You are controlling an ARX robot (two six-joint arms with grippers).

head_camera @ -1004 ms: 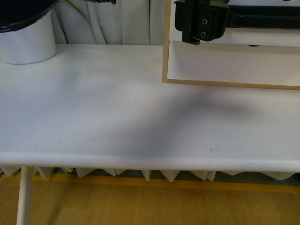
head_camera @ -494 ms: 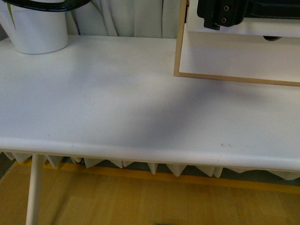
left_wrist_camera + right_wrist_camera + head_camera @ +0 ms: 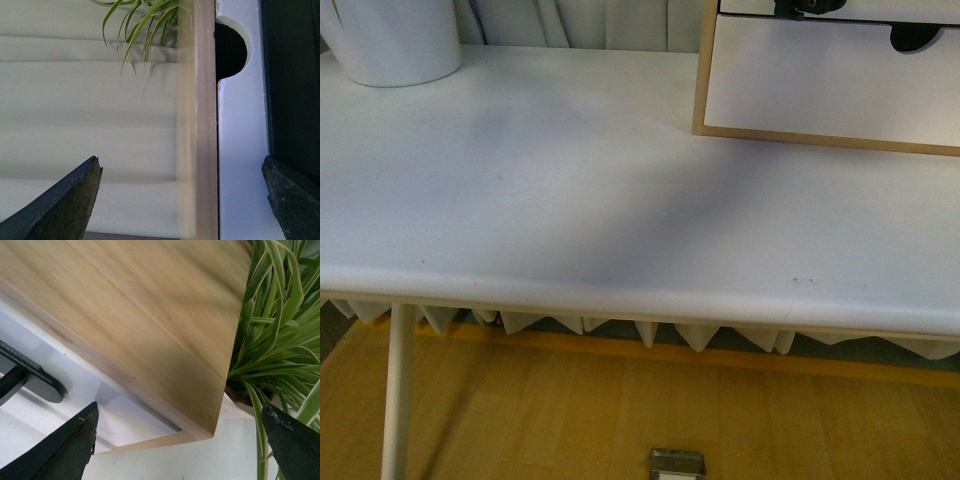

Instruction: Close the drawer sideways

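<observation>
The drawer is white, with a half-round notch and a long black bar handle. It sits against the light wood frame. My left gripper is open, its fingers on either side of the frame edge and the drawer front without touching them. In the right wrist view my right gripper is open near a corner of the wood frame. The white drawer front and the end of the black handle show beside it. In the front view only a sliver of this drawer shows.
The plain white drawer with a notch fills the bottom of the frame on the white table. A white pot stands at the back left. A green striped plant grows close to the frame corner. A small black part shows at the top edge.
In the front view the cabinet and pot have shifted upward and more floor shows. The black gripper and handle, large at the top before, have almost left the picture.
</observation>
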